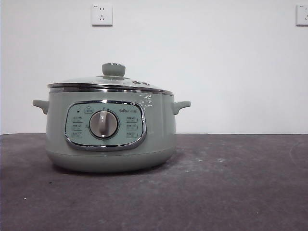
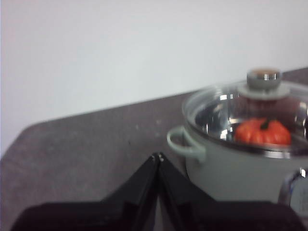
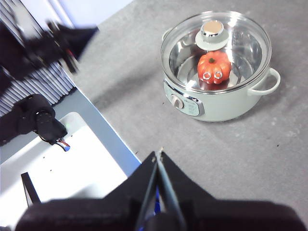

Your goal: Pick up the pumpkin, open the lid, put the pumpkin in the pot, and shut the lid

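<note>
both grippers i saw pinched closed and empty, left [image 2: 158, 157] near the pot [image 1: 110, 139], right [image 3: 159, 155] well apart; lid [image 3: 216, 41] sat on, pumpkin [image 3: 214, 65] inside.

Pot [image 1: 110, 139] pale sage green, chrome-trimmed panel; pumpkin [image 3: 214, 66] inside it orange-red; desk [image 1: 231, 187] mottled dark grey; grippers black.

White wall [image 1: 202, 62], two wall sockets [image 1: 102, 15], dark grey tabletop [image 1: 231, 183]
</note>
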`<state>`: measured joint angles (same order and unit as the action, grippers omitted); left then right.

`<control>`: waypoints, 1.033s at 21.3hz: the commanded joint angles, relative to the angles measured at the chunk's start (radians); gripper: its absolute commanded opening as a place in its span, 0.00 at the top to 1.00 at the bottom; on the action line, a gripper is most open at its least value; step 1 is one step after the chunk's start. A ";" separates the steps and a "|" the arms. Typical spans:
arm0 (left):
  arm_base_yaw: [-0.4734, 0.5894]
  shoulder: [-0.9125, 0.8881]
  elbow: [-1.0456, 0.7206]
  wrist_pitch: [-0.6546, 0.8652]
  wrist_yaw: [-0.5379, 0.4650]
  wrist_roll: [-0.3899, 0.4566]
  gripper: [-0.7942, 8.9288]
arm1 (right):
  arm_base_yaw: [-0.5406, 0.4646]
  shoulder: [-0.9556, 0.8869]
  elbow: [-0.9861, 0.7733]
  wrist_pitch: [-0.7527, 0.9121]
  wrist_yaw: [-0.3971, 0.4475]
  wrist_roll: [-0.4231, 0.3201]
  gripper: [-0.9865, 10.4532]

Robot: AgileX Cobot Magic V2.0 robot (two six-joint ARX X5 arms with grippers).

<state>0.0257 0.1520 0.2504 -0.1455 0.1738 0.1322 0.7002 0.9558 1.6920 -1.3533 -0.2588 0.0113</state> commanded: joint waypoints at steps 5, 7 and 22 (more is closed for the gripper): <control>0.003 -0.121 -0.185 0.024 -0.047 -0.036 0.92 | 0.002 -0.043 -0.003 -0.016 0.003 0.006 0.91; 0.003 -0.151 -0.215 0.024 -0.050 -0.036 0.92 | 0.002 -0.054 -0.003 -0.016 0.003 0.006 0.91; 0.003 -0.151 -0.248 -0.031 -0.042 -0.054 0.92 | 0.002 -0.064 -0.003 -0.016 0.003 0.006 0.91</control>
<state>0.0257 0.0044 0.0185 -0.1764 0.1295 0.0864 0.7002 0.8944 1.6920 -1.3533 -0.2588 0.0113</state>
